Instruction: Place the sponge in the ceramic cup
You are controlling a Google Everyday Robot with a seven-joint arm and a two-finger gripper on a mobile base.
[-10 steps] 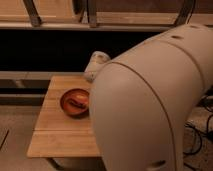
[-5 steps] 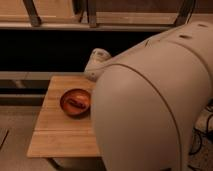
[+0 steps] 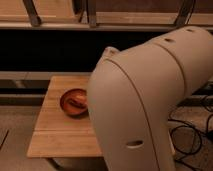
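The gripper, fingers together, sits hidden behind the arm [image 3: 145, 100], as do sponge and cup; whether it holds the sponge, hence which step, cannot be told.

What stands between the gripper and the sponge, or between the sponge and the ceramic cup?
Can't tell. The robot's arm fills the right of the view; the gripper, sponge and ceramic cup are out of sight, likely behind it. On the wooden table only a reddish-brown bowl shows, beside the arm's left edge.

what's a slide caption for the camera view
Pale robot arm looms over wooden table with reddish-brown bowl; gripper shut, hidden behind it
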